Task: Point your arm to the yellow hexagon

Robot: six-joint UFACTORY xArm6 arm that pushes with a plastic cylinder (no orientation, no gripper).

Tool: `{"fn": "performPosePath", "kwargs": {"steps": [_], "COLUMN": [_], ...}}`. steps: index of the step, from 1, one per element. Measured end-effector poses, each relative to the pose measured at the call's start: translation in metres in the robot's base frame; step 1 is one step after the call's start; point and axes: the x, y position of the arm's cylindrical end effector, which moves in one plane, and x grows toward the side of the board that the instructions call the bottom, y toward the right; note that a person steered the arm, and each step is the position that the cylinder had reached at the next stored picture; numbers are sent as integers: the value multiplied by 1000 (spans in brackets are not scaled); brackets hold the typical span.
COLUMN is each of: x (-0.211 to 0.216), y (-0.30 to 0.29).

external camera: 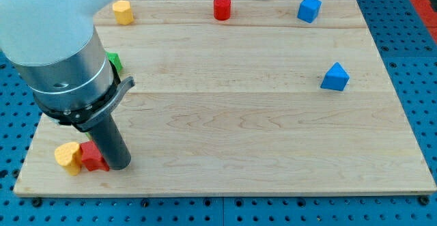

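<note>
1. The tabletop (pixel 239 117) is pale wooden planks with fine grain, lying on a blue perforated base (pixel 416 62).
2. My tip (pixel 117 164) ends a thick, dark, smooth rod under a grey metal collar; it stands at the view's lower left. There are no fingers here, so nothing is clenched or released.
3. Touching the rod on the view's left sits a red block (pixel 92 157) (shape unclear), and against that a yellow block (pixel 68 158) with a lobed outline.
4. The yellow hexagon (pixel 123 11) sits at the view's top left edge, well apart from my tip.
5. A green block (pixel 115 62) peeks out behind the arm's body, mostly hidden.
6. Along the top: a red cylinder (pixel 222 8) and a blue cube (pixel 308 9); a blue triangular block (pixel 334 77) stands at the right.
</note>
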Motion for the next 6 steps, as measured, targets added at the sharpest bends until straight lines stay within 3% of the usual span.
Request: {"fn": "performPosePath", "kwargs": {"steps": [1, 2, 3, 5, 6], "x": [-45, -108, -157, -325, -379], "y": [47, 48, 23, 25, -18]}}
